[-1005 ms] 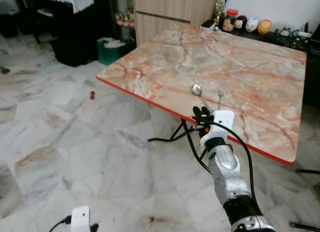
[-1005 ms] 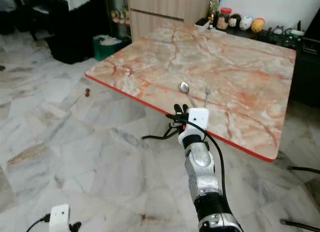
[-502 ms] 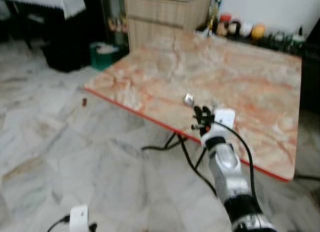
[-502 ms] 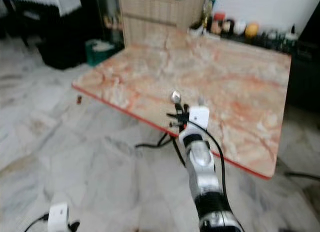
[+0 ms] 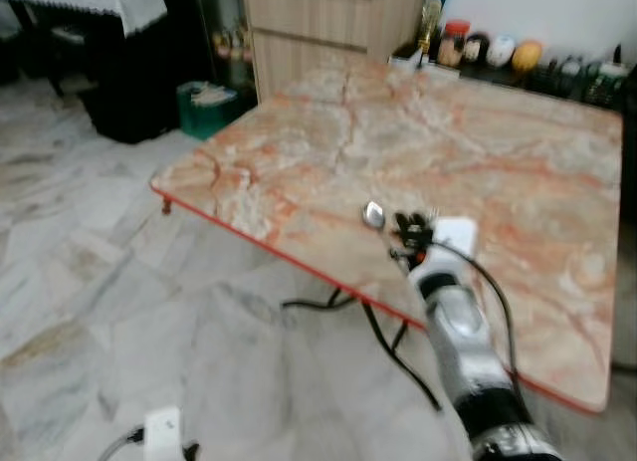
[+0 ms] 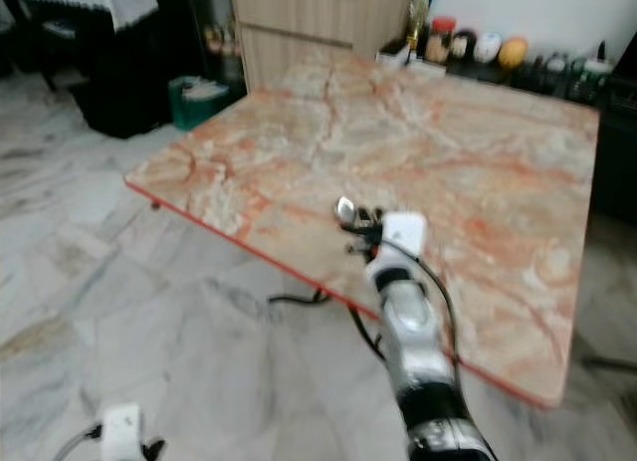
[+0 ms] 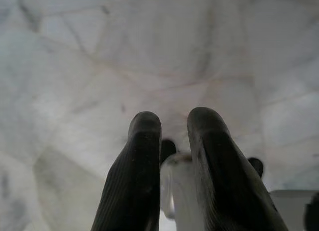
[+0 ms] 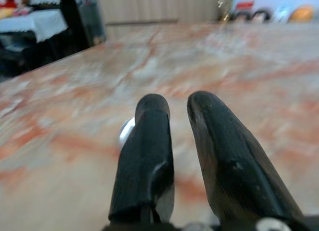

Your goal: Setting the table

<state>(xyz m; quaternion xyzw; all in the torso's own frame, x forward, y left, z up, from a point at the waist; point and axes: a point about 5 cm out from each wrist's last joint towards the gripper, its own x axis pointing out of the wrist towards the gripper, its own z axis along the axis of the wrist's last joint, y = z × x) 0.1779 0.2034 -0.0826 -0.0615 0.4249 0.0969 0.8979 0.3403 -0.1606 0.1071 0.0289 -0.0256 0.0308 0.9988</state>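
Left eye view: going left to right with the table point(image 5: 299, 162) as the landmark, the marble floor point(image 5: 90, 282) lies off the table's left corner, and the left gripper point(image 7: 172, 141) hangs idle low over that floor, well apart from the table. In the left wrist view its two fingers point(image 7: 137, 166) stand close together with a pale, glassy thing between them; what that thing is, and whether it is truly gripped, I cannot tell.

Next comes the pink-veined table top itself, bare across its left part. Near its front red edge lies the spoon point(image 5: 373, 215), bowl toward the robot's left. Just beside the spoon's bowl is the right gripper point(image 5: 409, 227), reached out over the table's front edge on its silver arm. The right wrist view shows its fingers point(image 8: 149, 141) slightly parted, gripping nothing, with the spoon's bright bowl point(image 8: 127, 128) peeking out just past one fingertip. A fork point(image 5: 432, 218) seems to lie just beyond the gripper, but blur makes this uncertain.

Judging by this, the step in hand is laying the cutlery: the spoon looks set down and let go. The next move likely calls for drawing the right gripper clear without nudging the spoon, then fetching the next piece.
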